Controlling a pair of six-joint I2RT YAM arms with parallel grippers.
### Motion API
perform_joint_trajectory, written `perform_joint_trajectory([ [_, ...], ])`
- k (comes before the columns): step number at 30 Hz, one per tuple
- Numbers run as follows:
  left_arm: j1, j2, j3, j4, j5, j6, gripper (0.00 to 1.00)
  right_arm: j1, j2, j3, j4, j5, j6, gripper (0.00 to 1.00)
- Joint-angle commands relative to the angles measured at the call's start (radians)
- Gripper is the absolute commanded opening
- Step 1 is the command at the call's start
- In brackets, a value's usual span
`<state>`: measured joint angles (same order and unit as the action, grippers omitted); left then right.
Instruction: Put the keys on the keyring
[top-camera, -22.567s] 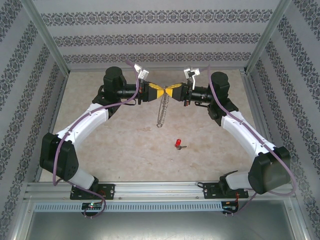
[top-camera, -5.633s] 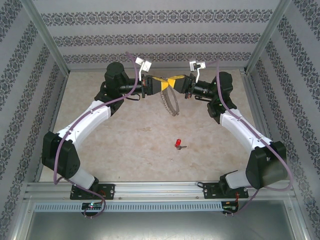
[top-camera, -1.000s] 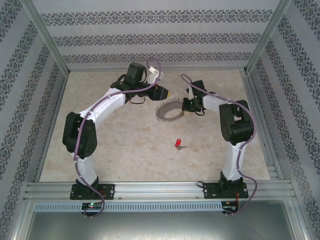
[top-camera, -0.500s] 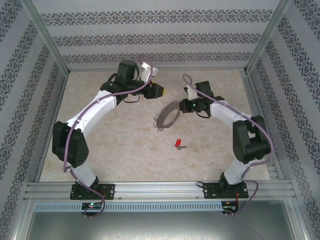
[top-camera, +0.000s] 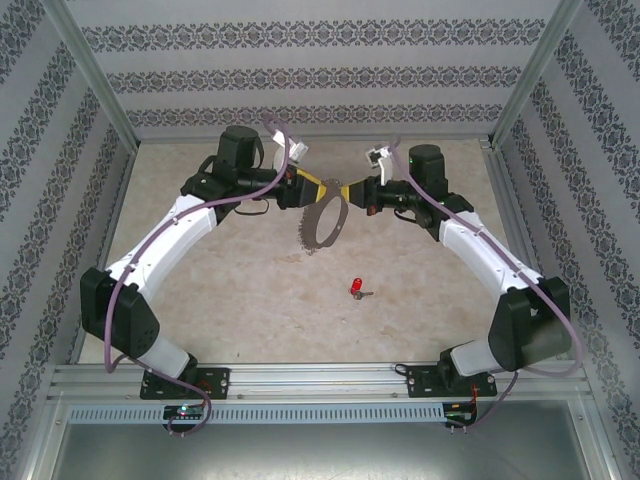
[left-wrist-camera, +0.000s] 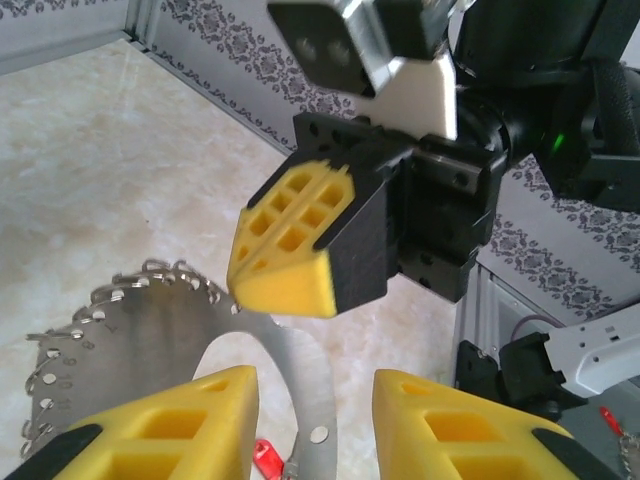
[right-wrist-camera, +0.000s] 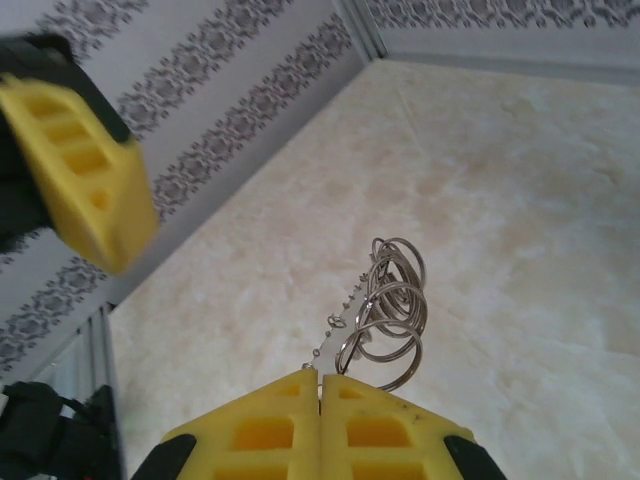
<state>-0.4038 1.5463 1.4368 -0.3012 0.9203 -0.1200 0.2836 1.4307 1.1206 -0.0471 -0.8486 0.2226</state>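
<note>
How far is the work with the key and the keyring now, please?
Done: the keyring hangs off the table from the shut right gripper. In hand: the left gripper, jaws open, is at the ring beside the right one, not gripping it. Left: the red key lies on the table, untouched; it has yet to be picked up and threaded on.

A beige marbled table (top-camera: 240, 300) is lying inside a booth, with walls (top-camera: 320, 75) in grey floral stripes standing on three sides. Two aluminium posts (top-camera: 95, 75) are slanting up from the back corners, and an aluminium rail (top-camera: 320, 378) is running along the near edge. In front of it a slotted strip (top-camera: 320, 412) and a dull metal sheet (top-camera: 320, 450) are lying.
</note>
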Motion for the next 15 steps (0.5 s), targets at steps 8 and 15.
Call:
perform_joint_trajectory([
  [8, 0.006, -0.080, -0.064, 0.037, 0.011, -0.013, 0.38, 0.010, -0.044, -0.042, 0.121, -0.056, 0.083, 0.00],
  [15, 0.006, -0.118, -0.079, 0.028, -0.057, -0.012, 0.40, 0.093, 0.110, -0.096, 0.201, -0.012, 0.137, 0.00],
])
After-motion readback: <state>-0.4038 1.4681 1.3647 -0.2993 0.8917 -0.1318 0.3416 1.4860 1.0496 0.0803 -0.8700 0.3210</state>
